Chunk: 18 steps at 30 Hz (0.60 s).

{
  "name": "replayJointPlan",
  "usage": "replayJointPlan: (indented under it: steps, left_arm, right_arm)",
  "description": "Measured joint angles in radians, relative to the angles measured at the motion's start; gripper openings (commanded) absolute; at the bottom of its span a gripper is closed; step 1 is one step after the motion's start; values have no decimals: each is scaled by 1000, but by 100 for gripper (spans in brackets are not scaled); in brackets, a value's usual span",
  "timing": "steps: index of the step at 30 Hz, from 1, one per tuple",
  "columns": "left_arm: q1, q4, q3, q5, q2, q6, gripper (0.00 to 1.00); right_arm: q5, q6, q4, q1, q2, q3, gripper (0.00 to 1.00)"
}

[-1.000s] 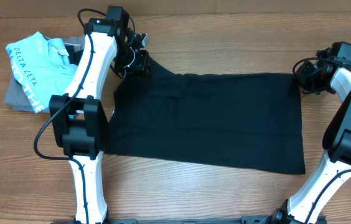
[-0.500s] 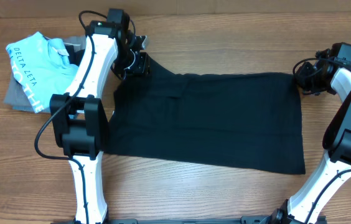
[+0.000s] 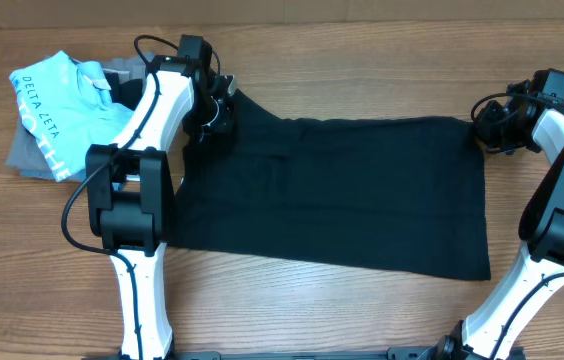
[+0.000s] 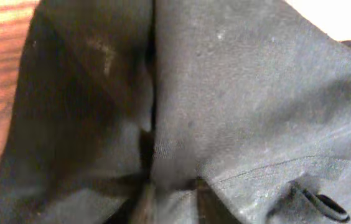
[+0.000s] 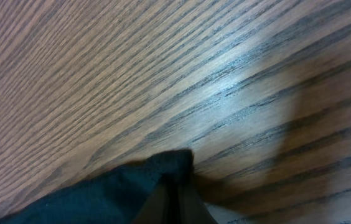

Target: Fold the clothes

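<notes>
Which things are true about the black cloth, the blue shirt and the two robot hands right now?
The black cloth lies spread flat on the table. True.
The right hand pinches a far corner of it. True.
The blue shirt lies on the black cloth. False: it sits apart, on grey clothes.
The left hand is over bare wood. False: it is at the cloth's other far corner.
</notes>
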Motion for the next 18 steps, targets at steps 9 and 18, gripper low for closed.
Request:
replayJointPlan:
  steps: [9,18]
  left_arm:
    - [0,19,0,82,0,-1,4]
    - [0,-269,117,162,5,-1,4]
  right_arm:
    - [0,0,-5,0,0,0,4]
    - [0,-1,-18,-19,-34,0,4]
